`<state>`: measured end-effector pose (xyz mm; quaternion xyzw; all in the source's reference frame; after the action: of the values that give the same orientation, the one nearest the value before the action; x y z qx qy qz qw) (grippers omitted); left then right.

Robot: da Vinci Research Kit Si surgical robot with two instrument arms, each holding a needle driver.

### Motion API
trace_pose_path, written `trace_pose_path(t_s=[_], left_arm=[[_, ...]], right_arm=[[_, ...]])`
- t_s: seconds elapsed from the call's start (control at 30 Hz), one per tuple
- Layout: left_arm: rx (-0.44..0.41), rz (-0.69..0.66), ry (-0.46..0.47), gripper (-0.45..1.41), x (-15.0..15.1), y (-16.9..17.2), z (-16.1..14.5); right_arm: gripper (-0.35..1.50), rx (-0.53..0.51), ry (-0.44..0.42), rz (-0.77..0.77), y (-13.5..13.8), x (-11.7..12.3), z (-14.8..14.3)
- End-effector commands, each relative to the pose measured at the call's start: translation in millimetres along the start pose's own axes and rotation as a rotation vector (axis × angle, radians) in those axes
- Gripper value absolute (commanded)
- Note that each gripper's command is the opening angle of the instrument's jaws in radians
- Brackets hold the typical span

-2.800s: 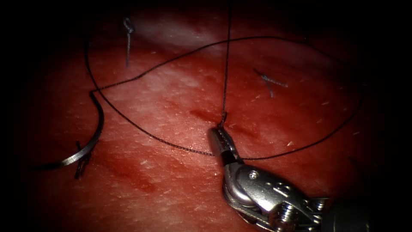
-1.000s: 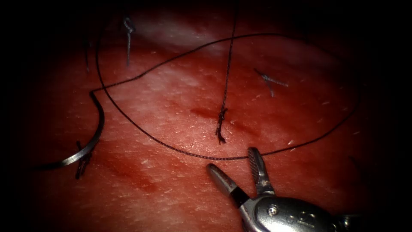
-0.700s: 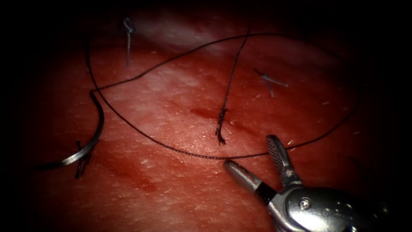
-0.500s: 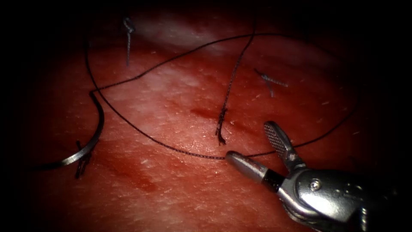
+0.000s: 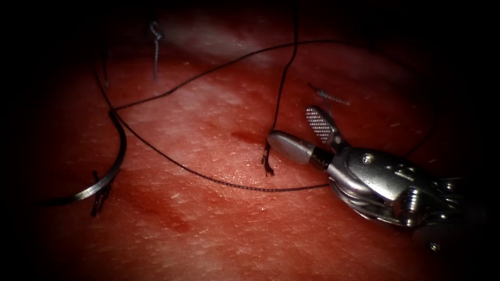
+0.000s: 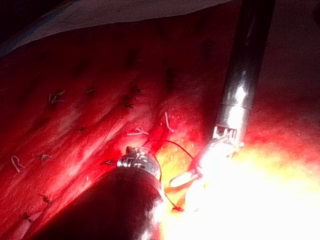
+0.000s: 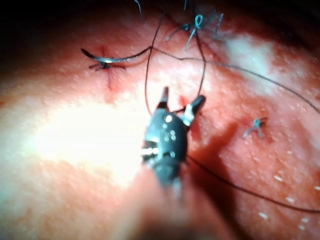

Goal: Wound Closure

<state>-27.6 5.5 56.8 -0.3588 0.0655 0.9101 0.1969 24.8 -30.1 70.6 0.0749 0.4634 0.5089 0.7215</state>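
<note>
Two jaws of my right tool (image 5: 299, 132) are spread wide and hold nothing, poised beside the short thread end (image 5: 268, 161) at the cut (image 5: 250, 138). Far left, the needle (image 5: 107, 174) lies on the tissue (image 5: 219, 229), unheld, thread (image 5: 208, 177) trailing loose.

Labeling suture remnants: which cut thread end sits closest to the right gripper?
The pale cut thread end just above the right gripper, right of the cut. The other pale one lies far off at upper left. The gripper is open, holding nothing.
</note>
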Motion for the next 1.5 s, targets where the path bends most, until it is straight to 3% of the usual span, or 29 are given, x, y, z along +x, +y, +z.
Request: trace_pose_path(t_s=[0.03,0.27,0.43,0.9,1.0,1.03,1.07,1.1,1.2,1.33,1.4,1.43,1.47,1.5], left_arm=[[0.004,0.008,0.000,-0.45,0.7,0.4,0.2],[0.005,0.021,0.005,-0.45,2.0,1.0,-1.1],[0.007,0.023,0.006,-0.45,2.5,1.2,-1.2],[0.008,0.030,0.006,-0.45,2.8,2.0,-1.6],[0.008,0.036,0.006,-0.45,2.9,2.2,-1.7],[0.009,0.035,0.005,-0.45,3.0,2.3,-1.7],[0.009,0.035,0.005,-0.45,3.0,2.3,-1.7],[0.009,0.035,0.005,-0.45,3.0,2.4,-1.8],[0.009,0.036,0.006,-0.45,3.1,2.6,-1.9],[0.008,0.038,0.007,-0.45,3.0,3.0,-2.2],[0.008,0.039,0.007,-0.45,3.0,3.2,-2.4],[0.009,0.039,0.007,-0.45,3.0,3.3,-2.3],[0.012,0.039,0.006,-0.45,3.0,3.4,-2.0],[0.014,0.040,0.006,-0.45,3.0,3.5,-1.9]], right_arm=[[1.31,0.009,-0.008,0.004,0.1,-0.2,2.1],[1.30,0.055,-0.020,-0.015,0.5,-0.2,4.5],[1.31,0.067,-0.039,-0.034,-0.7,-0.8,6.6],[1.23,0.033,-0.056,-0.085,-0.2,-0.5,7.7],[0.99,0.034,-0.056,-0.091,-0.2,-0.5,7.7],[0.02,0.028,-0.067,-0.098,-0.4,-0.5,7.7],[0.02,0.028,-0.067,-0.098,-0.4,-0.5,7.7],[-0.35,0.009,-0.071,-0.099,-0.4,-0.4,7.6],[-0.35,-0.107,-0.083,-0.055,-0.2,0.0,7.4],[-0.35,-0.116,-0.017,-0.033,0.1,1.1,6.8],[-0.35,-0.079,0.056,-0.125,0.3,2.2,6.3],[-0.11,-0.076,0.066,-0.122,0.4,2.5,6.1],[0.78,-0.065,0.063,-0.116,0.5,3.1,5.3],[0.99,-0.075,0.061,-0.114,0.7,3.3,4.4]])
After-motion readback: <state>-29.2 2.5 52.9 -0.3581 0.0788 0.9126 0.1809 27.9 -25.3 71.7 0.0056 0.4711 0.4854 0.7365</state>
